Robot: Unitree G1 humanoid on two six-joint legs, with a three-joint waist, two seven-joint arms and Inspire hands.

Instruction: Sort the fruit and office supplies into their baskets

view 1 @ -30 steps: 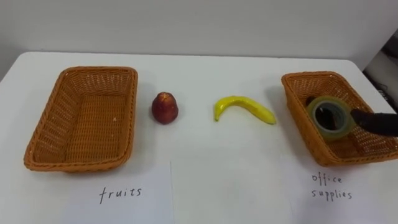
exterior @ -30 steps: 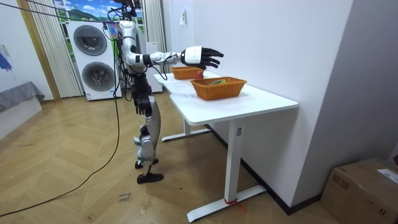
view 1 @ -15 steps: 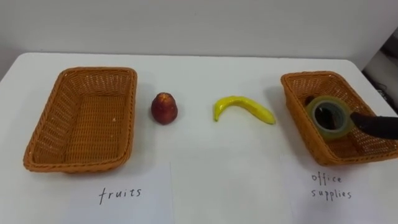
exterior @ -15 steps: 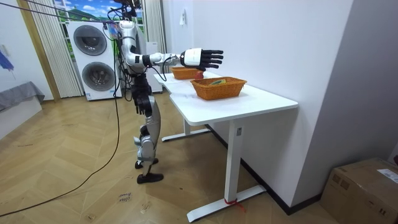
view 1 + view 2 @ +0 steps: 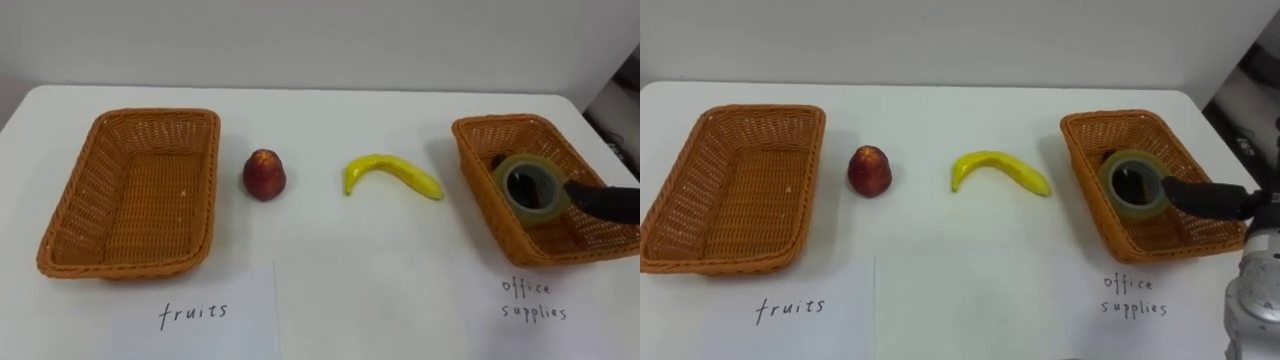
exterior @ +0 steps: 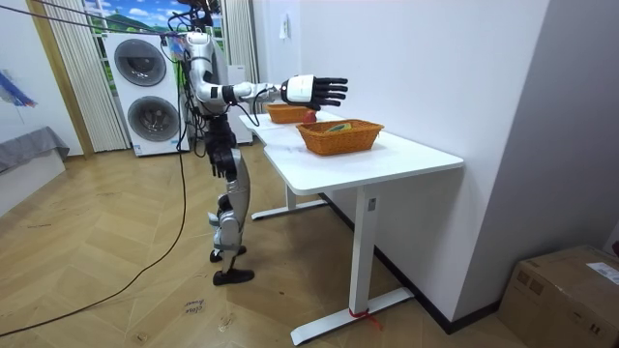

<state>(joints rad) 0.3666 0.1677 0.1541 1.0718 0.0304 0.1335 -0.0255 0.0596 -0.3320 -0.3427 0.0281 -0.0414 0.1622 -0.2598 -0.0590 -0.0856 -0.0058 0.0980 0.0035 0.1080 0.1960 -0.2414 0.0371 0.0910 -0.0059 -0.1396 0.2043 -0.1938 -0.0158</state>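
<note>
Wicker right basket (image 5: 472, 165) holds the tape roll (image 5: 528, 187); the right hand (image 6: 308, 89) hovers beside it, fingers straight.

Left paper (image 5: 195, 312) "fruits"; right paper (image 5: 533, 300) "office supplies"

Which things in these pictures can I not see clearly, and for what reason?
Right hand: left eye view, cut off by the right edge.
Dark spot beside the tape roll: eye views, partly hidden by the roll; thing or shadow, unclear.
Inside the right basket: room view, too small, behind its wall.
</note>
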